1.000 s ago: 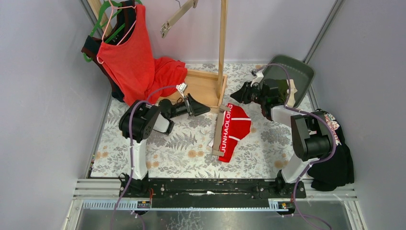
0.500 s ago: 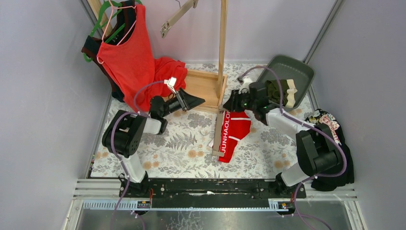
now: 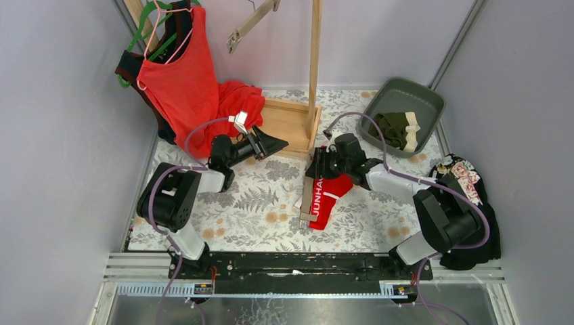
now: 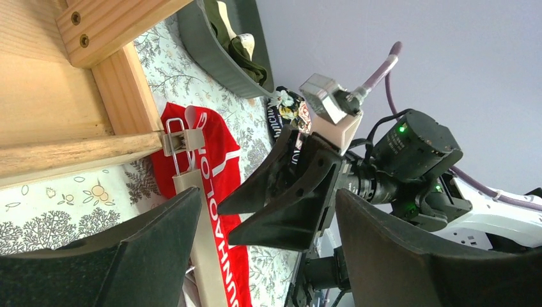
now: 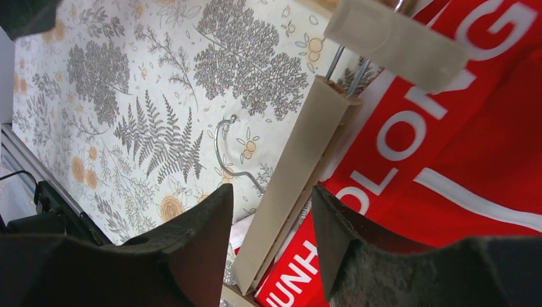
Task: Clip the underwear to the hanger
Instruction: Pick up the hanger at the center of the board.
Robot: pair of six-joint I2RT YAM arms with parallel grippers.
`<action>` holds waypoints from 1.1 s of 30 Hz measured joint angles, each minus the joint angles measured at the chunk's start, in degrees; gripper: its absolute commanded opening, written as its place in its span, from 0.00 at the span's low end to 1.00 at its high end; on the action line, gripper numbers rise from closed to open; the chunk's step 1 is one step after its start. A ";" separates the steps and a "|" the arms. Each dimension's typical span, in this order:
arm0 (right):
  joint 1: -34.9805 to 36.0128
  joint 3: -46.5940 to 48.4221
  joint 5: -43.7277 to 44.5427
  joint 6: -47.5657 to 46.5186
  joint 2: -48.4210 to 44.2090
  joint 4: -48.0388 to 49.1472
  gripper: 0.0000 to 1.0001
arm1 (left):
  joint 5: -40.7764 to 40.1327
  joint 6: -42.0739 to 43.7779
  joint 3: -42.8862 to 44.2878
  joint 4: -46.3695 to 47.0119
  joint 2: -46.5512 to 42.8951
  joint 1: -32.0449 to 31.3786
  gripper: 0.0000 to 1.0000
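The red briefs [image 3: 333, 191], lettered "JUNHAOLONG", lie on the floral mat with a beige clip hanger [image 3: 308, 196] along their waistband. My right gripper [image 3: 317, 166] is open just above the hanger's upper end. In the right wrist view the hanger bar [image 5: 300, 173] shows between the open fingers of my right gripper [image 5: 270, 192], with the red briefs [image 5: 460, 147] to the right. I cannot tell if they touch. The olive briefs [image 3: 396, 128] lie in the grey tray [image 3: 423, 95]. My left gripper [image 3: 271, 143] is open and empty by the wooden base, facing the right gripper [image 4: 281, 192].
A wooden stand base [image 3: 288, 122] with an upright post [image 3: 315, 61] is behind the hanger. A red tank top [image 3: 183, 81] hangs at back left. A black floral cloth [image 3: 470, 210] lies at the right edge. Grey walls close in both sides.
My right gripper has swung from the grey tray leftward and down to the hanger's upper end. My left arm has bent, its elbow swinging out to the left, moving its open gripper slightly back towards the wooden base.
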 measured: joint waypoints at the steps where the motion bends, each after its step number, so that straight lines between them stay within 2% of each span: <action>1: 0.52 -0.04 0.02 0.33 0.31 0.07 0.55 | -0.11 0.13 -0.02 -0.35 -0.35 0.00 0.76; 11: 2.25 -1.29 2.84 3.80 4.52 0.28 0.59 | -0.22 0.81 -0.76 -1.27 -1.16 0.00 0.76; 16: 2.49 -2.27 2.32 4.85 5.57 3.80 0.54 | -0.26 0.87 -0.94 -1.36 -1.16 0.00 0.76; 18: 2.51 -2.82 1.33 5.60 7.23 6.67 0.47 | -0.26 0.87 -1.01 -1.36 -1.18 0.02 0.76; 22: 2.56 -4.76 -1.79 8.50 10.88 14.58 0.15 | -0.33 1.07 -1.40 -1.77 -1.79 0.02 0.76; 24: 2.62 -6.12 -3.50 10.58 11.13 19.32 0.06 | -0.39 1.40 -1.66 -2.69 -2.84 0.15 0.76; 28: 2.80 -9.79 -4.87 12.41 9.57 28.02 0.00 | -1.64 3.28 -1.81 -6.84 -6.88 0.68 0.78; 33: 1.55 -14.36 -6.45 12.81 2.93 29.68 0.00 | -3.78 5.25 -1.84 -11.80 -13.16 1.29 0.80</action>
